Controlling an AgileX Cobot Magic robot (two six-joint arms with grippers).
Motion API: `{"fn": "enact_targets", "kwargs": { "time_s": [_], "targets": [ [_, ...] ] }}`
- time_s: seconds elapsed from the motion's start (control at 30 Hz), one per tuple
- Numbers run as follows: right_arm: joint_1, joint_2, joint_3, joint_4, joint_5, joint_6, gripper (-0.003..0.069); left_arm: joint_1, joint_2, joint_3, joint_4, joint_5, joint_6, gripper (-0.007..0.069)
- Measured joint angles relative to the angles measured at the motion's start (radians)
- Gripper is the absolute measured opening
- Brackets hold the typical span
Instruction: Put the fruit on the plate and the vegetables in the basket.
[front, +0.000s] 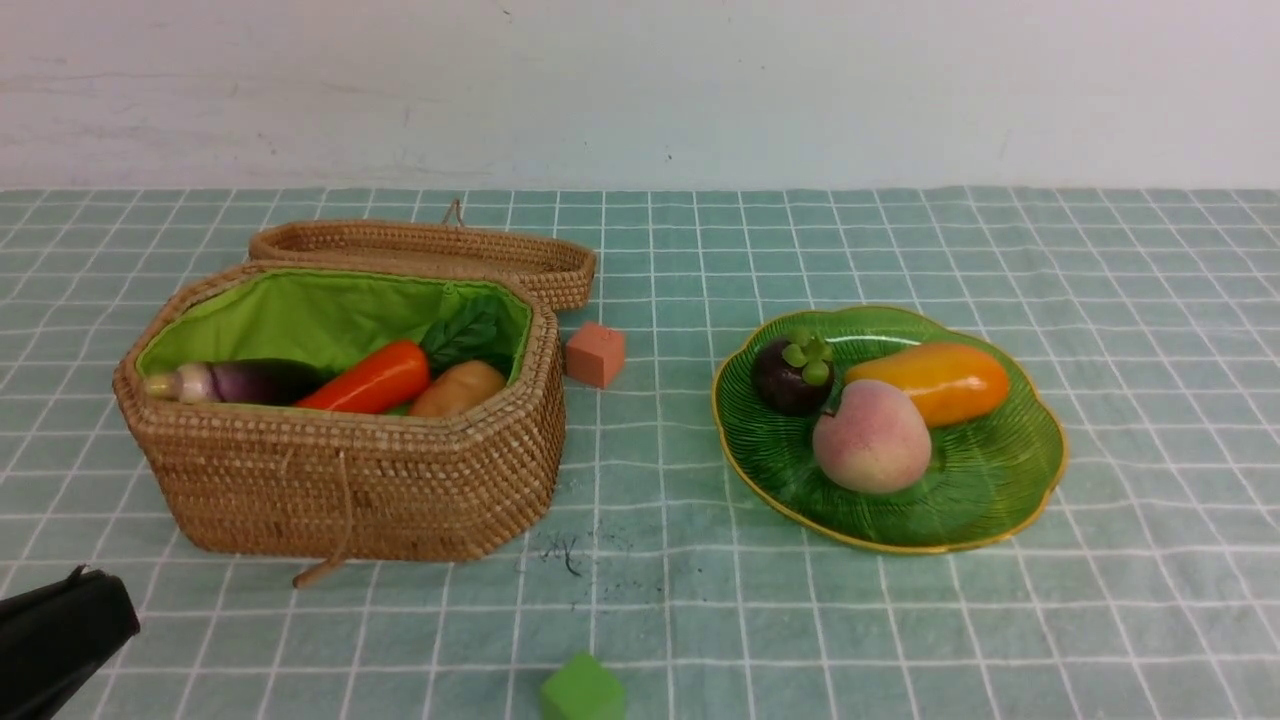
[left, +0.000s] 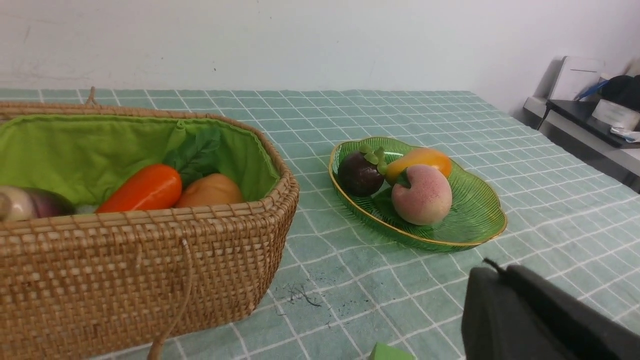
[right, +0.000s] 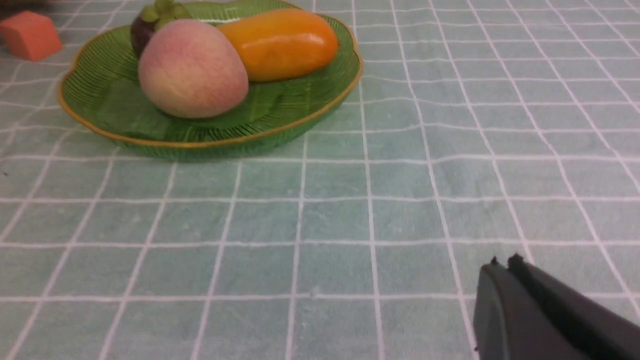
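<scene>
The green glass plate on the right holds the fruit: a mango, a peach and a mangosteen. The wicker basket on the left, lid folded back, holds the vegetables I can see: an eggplant, a carrot and a potato. My left gripper sits at the near left corner, shut and empty; in its wrist view the jaws are pressed together. My right gripper is shut and empty, low over bare cloth near the plate; the front view does not show it.
A salmon-pink cube lies between basket and plate. A green cube sits at the near edge. The checked green cloth covers the table, with a white wall behind. A desk with clutter stands off to the right.
</scene>
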Motion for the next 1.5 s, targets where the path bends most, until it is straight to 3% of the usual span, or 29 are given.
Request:
{"fn": "enact_targets", "kwargs": {
  "time_s": [1.17, 1.23, 1.33, 1.47, 1.5],
  "targets": [
    [-0.01, -0.052, 0.013, 0.034, 0.017, -0.001, 0.0015, 0.015, 0.001, 0.009, -0.027, 0.008, 0.023, 0.0026],
    [-0.01, -0.052, 0.013, 0.034, 0.017, -0.001, 0.0018, 0.077, -0.002, 0.01, -0.078, 0.002, 0.056, 0.0026],
    [-0.01, -0.052, 0.013, 0.034, 0.017, -0.001, 0.0022, 0.271, -0.035, 0.01, -0.245, -0.053, 0.213, 0.0026],
    [-0.01, -0.052, 0.013, 0.034, 0.017, -0.001, 0.0027, 0.55, -0.123, 0.022, -0.52, -0.11, 0.562, 0.0019],
    [-0.01, -0.052, 0.013, 0.034, 0.017, -0.001, 0.0027, 0.563, -0.123, 0.025, -0.533, -0.113, 0.58, 0.0017]
  ]
}}
